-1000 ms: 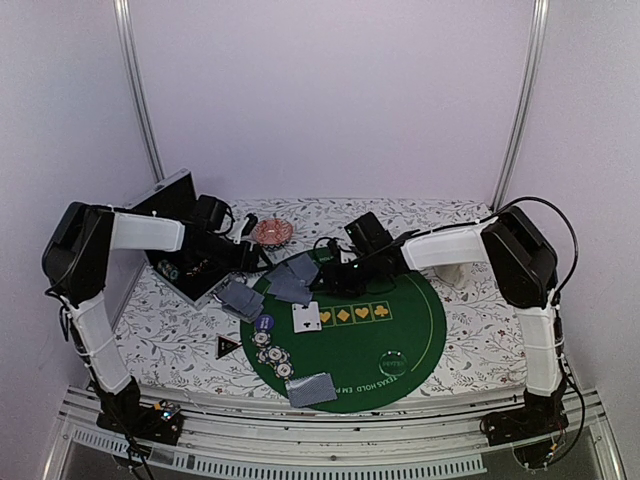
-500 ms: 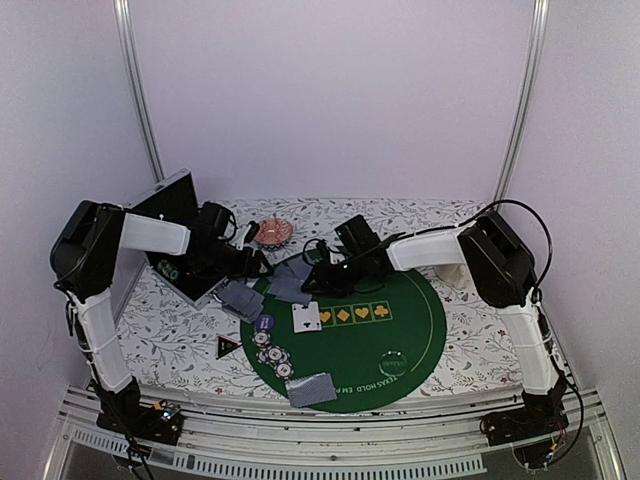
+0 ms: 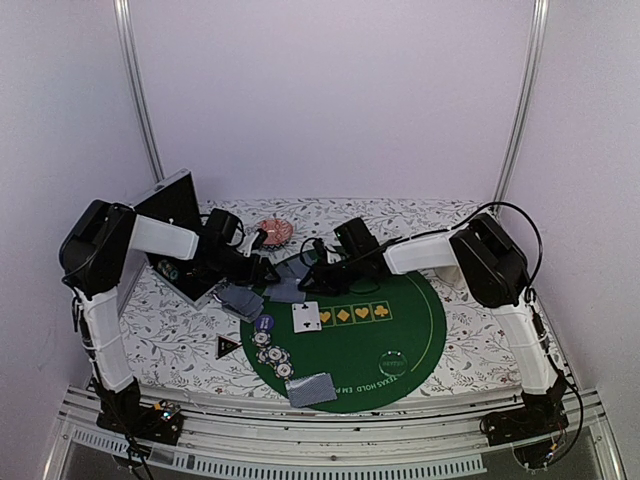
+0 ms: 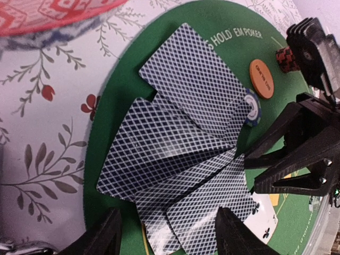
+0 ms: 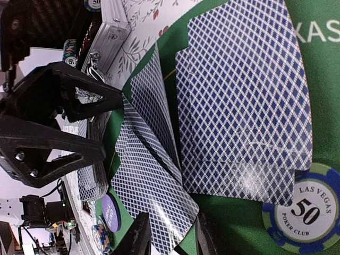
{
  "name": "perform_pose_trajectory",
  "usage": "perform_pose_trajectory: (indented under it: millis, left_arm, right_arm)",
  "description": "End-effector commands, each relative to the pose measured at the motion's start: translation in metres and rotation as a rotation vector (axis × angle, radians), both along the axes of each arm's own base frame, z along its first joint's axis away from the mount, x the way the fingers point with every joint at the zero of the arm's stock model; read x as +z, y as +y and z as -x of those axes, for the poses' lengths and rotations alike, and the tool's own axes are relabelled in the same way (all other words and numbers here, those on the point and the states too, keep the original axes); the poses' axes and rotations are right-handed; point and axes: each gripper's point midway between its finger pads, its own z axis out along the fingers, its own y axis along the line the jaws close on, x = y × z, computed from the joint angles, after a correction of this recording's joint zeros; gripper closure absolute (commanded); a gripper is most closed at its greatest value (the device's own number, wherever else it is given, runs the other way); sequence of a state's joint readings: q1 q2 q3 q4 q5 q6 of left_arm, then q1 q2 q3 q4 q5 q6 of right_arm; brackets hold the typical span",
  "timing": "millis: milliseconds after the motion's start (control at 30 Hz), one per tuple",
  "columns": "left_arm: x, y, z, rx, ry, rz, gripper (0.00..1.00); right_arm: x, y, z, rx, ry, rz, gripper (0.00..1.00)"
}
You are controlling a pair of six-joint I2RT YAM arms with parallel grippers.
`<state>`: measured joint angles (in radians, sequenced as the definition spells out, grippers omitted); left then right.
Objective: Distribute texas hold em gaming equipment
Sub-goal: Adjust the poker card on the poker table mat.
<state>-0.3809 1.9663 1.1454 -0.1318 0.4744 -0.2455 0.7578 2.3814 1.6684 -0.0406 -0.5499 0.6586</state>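
**Q:** Left side first. Where do you stand?

**A:** My left hand (image 4: 169, 215) hangs low at one edge of the fanned cards (image 4: 180, 143). Its fingers are wide apart and hold nothing. The cards lie face down and overlapping on the green mat (image 4: 212, 10), near where it meets the floral table (image 4: 42, 106).

**Q:** How will they handle?

**A:** My judgement: thin, light, slick and bendy. Lying flat on felt, they offer no edge to pinch from above. I would take one card by a lifted, overhanging corner.

**Q:** And the right side?

**A:** A blue chip (image 4: 254, 108) touches a corner of the fan, and an orange button disc (image 4: 261, 78) sits just beside the chip. My right hand (image 5: 171, 218) faces the fan from the opposite side, fingers drawn narrow with a gap left between them. A card corner lies below that gap, and I see nothing pinched.
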Motion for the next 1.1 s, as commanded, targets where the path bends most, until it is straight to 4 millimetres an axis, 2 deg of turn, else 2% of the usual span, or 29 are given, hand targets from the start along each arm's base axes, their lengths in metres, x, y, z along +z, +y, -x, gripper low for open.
perform_pose_trajectory:
  millis: [0,233,433,533,633,667,700,900,1000,1067]
  left_arm:
    - [-0.015,-0.007,0.007,-0.022,0.038,0.016,0.39]
    - [-0.015,-0.008,0.006,-0.025,0.036,0.019,0.43]
    - [-0.009,-0.007,0.004,-0.029,0.023,0.013,0.43]
    - [-0.002,-0.005,0.0,-0.024,-0.001,0.001,0.42]
    - [-0.001,0.0,-0.003,-0.013,-0.012,-0.024,0.42]
    - [-0.001,0.001,-0.003,-0.012,-0.013,-0.03,0.42]
    - [0.011,0.001,-0.005,-0.011,-0.04,-0.022,0.42]
    - [0.032,0.006,-0.012,0.005,-0.088,-0.019,0.41]
    - [0.04,0.007,-0.013,0.004,-0.103,-0.012,0.41]
    - [0.046,0.007,-0.015,0.006,-0.116,-0.001,0.41]
  right_arm:
    - [-0.027,-0.002,0.004,0.006,0.054,-0.02,0.7]
    - [-0.024,0.006,0.001,0.012,0.049,-0.065,0.78]
    - [-0.012,0.008,-0.006,0.001,0.009,-0.071,0.79]
    - [-0.004,0.001,-0.01,-0.009,-0.051,-0.028,0.78]
    - [0.0,-0.009,-0.011,0.011,-0.133,0.029,0.72]
    - [0.014,-0.01,-0.011,0.023,-0.168,0.023,0.69]
    - [0.023,-0.011,-0.01,0.054,-0.214,0.024,0.66]
    - [0.064,-0.006,-0.005,0.23,-0.438,-0.01,0.53]
    - [0.071,-0.003,-0.013,0.272,-0.5,-0.021,0.45]
    - [0.067,0.002,-0.022,0.289,-0.527,-0.008,0.42]
